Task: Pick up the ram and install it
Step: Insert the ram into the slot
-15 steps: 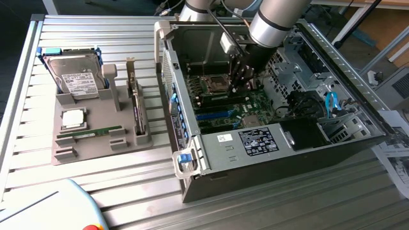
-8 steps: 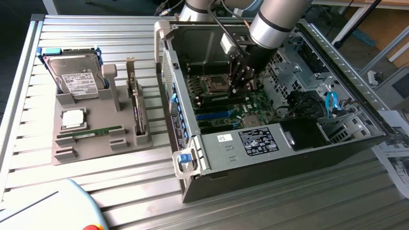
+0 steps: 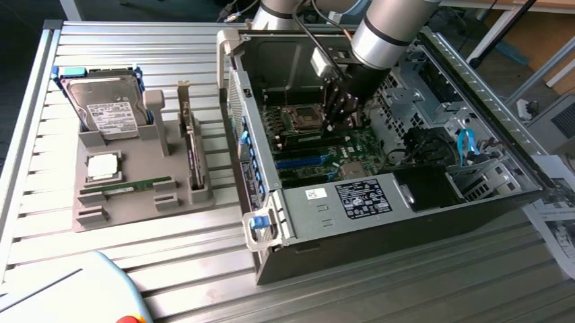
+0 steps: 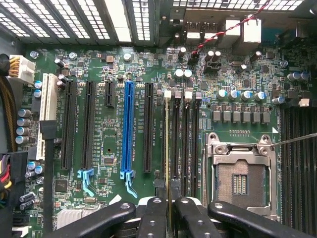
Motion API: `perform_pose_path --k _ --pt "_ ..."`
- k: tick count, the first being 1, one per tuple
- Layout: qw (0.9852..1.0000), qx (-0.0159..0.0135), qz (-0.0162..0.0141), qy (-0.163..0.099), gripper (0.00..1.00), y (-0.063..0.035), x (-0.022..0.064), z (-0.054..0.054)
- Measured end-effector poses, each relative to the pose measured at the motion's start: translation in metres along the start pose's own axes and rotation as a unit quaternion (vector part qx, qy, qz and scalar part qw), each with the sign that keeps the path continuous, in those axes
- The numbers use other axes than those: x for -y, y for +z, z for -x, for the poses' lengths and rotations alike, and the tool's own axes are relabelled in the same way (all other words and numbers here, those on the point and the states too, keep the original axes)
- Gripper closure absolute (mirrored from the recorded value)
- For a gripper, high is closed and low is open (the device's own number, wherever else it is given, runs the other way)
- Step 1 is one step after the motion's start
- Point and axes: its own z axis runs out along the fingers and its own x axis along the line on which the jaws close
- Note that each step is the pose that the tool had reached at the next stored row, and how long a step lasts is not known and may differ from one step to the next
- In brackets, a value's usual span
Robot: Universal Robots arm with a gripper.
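A: Where's the ram point(image 4: 168, 163)?

B: In the gripper point(image 4: 171, 203). Its fingers point(image 4: 154, 218) are nearly shut and pinch it. We see just the ram's thin edge. It's right over the black ram slots point(image 4: 185, 144) on the motherboard point(image 4: 106, 148), next to the CPU socket point(image 4: 241, 178).

A: Count stuff pls.

B: On the board: 1 blue slot point(image 4: 128, 129), 1 white slot point(image 4: 48, 106), 1 CPU socket (silver frame round it). In the exterior view the arm reaches down into 1 open PC case point(image 3: 359, 235). On that view's left is 1 gray holder point(image 3: 134, 208) w/ 1 hard drive point(image 3: 108, 104), 1 square silver chip point(image 3: 104, 165) and 1 more green stick point(image 3: 126, 184), standing on its long edge.

A: Any words?

B: 2 stickers on the case, 1 label on the hard drive. All too small to read.
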Motion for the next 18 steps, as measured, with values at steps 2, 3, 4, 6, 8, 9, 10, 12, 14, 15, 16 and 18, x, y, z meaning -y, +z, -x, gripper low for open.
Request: perform_pose_path --k 2,3,4,6,8,9,10,12,14,15,16,18 --pt "1.0 -0.0001 0.0 0.0 0.87 0.0 -0.0003 0.0" --pt "1.0 -0.0001 0.0 0.0 0.87 0.0001 -0.0006 0.0" --pt "1.0 0.0 0.0 0.0 0.87 0.0001 -0.0008 0.0001" --pt "1.0 0.0 0.0 0.0 0.87 0.0002 -0.0008 0.0001" --pt "1.0 -0.0001 0.0 0.0 0.87 0.0002 -0.001 0.0001" --pt "1.0 -0.0001 0.0 0.0 0.87 0.0004 -0.0015 0.0001" --pt "1.0 -0.0001 0.0 0.0 0.87 0.0006 -0.0015 0.0001" --pt "1.0 0.0 0.0 0.0 0.87 0.0013 -0.0014 0.0001" --pt "1.0 0.0 0.0001 0.0 0.87 0.0022 -0.0013 0.0001" --pt "1.0 0.0 0.0002 0.0 0.87 0.0027 -0.0012 0.0001" --pt "1.0 0.0 0.0003 0.0 0.87 0.0035 -0.0011 0.0001" --pt "1.0 -0.0001 0.0003 0.0 0.87 0.0039 -0.0011 0.0"
